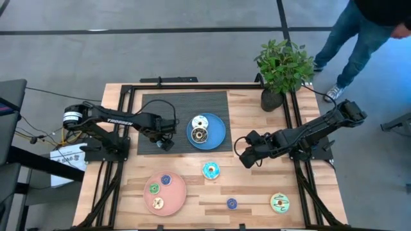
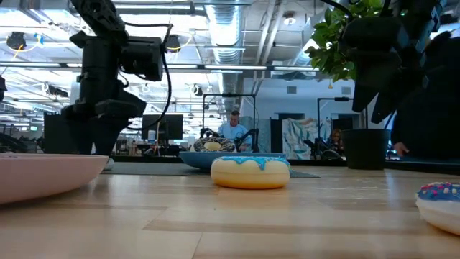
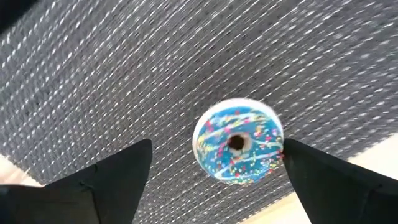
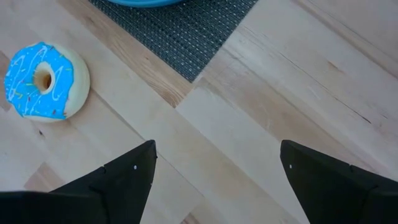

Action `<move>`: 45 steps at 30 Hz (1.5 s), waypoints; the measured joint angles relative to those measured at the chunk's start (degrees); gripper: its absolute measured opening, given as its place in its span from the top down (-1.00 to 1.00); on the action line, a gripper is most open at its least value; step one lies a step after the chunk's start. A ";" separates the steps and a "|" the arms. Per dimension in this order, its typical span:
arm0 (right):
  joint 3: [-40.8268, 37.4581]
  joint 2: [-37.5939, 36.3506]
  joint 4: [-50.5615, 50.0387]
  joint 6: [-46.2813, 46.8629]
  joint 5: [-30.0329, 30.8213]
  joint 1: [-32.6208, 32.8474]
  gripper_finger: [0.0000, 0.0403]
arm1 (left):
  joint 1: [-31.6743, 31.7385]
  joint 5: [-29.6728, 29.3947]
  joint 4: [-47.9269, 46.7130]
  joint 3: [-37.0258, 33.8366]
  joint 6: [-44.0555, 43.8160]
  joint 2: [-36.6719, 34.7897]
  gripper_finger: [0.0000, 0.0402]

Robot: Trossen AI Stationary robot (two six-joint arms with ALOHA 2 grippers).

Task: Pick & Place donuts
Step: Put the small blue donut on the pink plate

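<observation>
Fingers of the left gripper (image 3: 214, 180) spread wide above a blue sprinkled donut (image 3: 238, 142) on the dark mat (image 3: 124, 74), poised to grasp it.

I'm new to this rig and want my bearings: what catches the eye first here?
The blue plate on the dark mat holds two donuts, and the pink plate near the front holds three small ones. The left gripper hangs open over a small blue sprinkled donut on the mat.
</observation>
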 joint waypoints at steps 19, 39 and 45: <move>0.00 0.00 0.00 0.00 0.00 0.00 -0.64 | 0.00 1.89 3.53 -0.37 1.00 0.60 -0.75; 0.02 0.00 0.02 0.00 -0.11 0.00 -0.64 | -1.33 1.63 3.88 1.48 0.55 5.18 -0.37; 0.02 -0.01 0.07 0.00 -0.11 0.00 -0.64 | -1.33 1.56 3.60 1.95 1.09 5.25 -0.26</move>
